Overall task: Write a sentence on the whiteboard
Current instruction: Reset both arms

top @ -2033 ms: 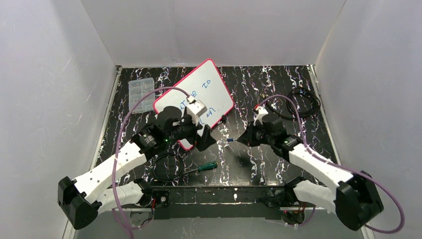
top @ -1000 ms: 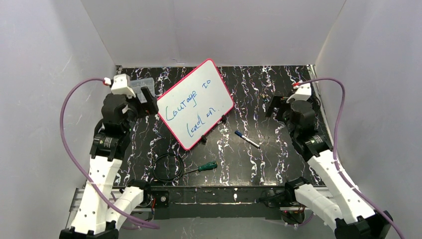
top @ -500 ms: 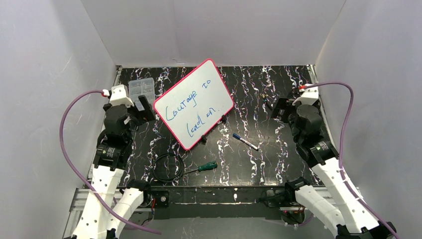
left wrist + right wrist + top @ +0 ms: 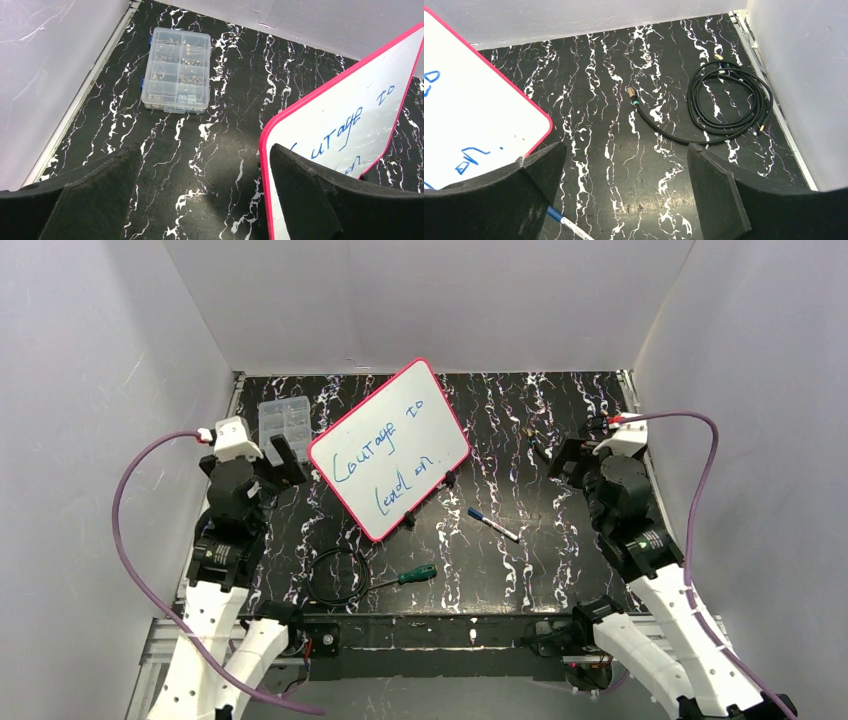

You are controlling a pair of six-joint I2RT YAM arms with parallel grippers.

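Whiteboard (image 4: 390,450), large flat white rectangular panel, pink-red frame, black clip feet: sits at angle on black white-veined desk (image 4: 520,410), centre rear. Blue handwritten sentence (image 4: 385,455) on it, 2 lines: "Courage to / lead on". Left tool (image 4: 285,458): fingers spread, empty, just left of board. Right tool (image 4: 560,455): fingers spread, empty, well right of board. Blue-capped white marker (image 4: 493,524) lies on desk near board's lower right edge.

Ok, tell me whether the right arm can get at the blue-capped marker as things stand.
Probably yes. The marker lies loose on the table, clear of the whiteboard, with nothing on it, and the right gripper is open and empty nearby.
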